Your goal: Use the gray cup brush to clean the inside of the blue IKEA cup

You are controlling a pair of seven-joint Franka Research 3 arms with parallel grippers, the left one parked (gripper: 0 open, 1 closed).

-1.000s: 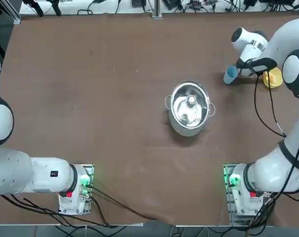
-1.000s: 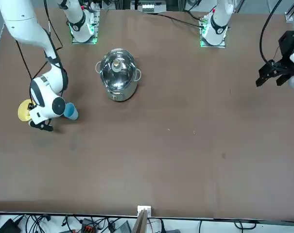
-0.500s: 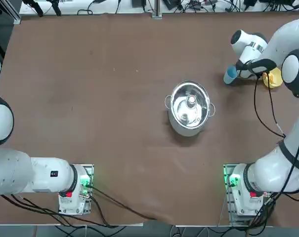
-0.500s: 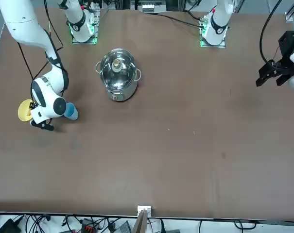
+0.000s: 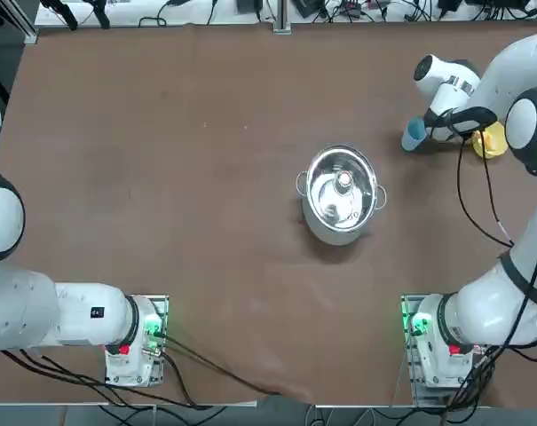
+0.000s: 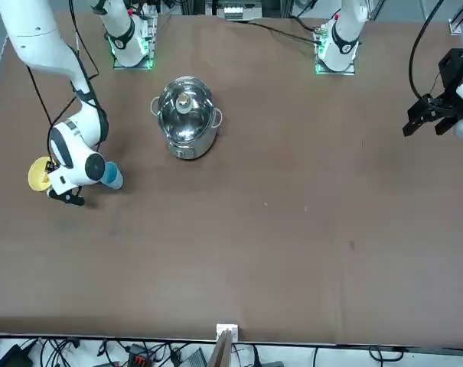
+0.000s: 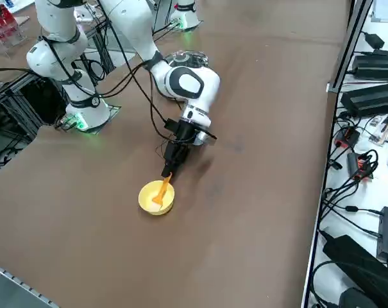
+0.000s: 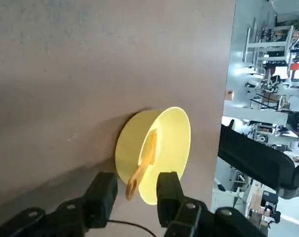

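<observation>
A: The gray cup brush (image 8: 142, 163), where is it?
B: In the small yellow bowl (image 8: 164, 133). Only an orange-tan handle shows, leaning on the bowl's rim with its looped end sticking out past the edge. The right side view has it the same way: the brush (image 7: 162, 189) slants up out of the bowl (image 7: 149, 203).

A: And the right gripper (image 8: 134, 192)?
B: Right at the bowl. Its fingers (image 8: 102, 193) are spread, one on each side of the handle's free end, with a gap on both sides. They are not pinching anything. From the right side the gripper (image 7: 171, 160) points down at the bowl's rim.

A: The blue IKEA cup?
B: From above, the cup (image 5: 414, 135) stands on the counter (image 5: 161, 177) on the far side of the gripper from the bowl (image 5: 492, 142). In the front view the cup (image 6: 113, 177) shows just beside the arm's white wrist, with the bowl (image 6: 37, 173) at the wrist's other side. Whether the cup touches the wrist I cannot tell.

A: Anything else near the bowl?
B: A steel pot (image 5: 341, 195) sits well apart from it, toward the middle of the counter, beyond the cup as seen from the bowl.
</observation>
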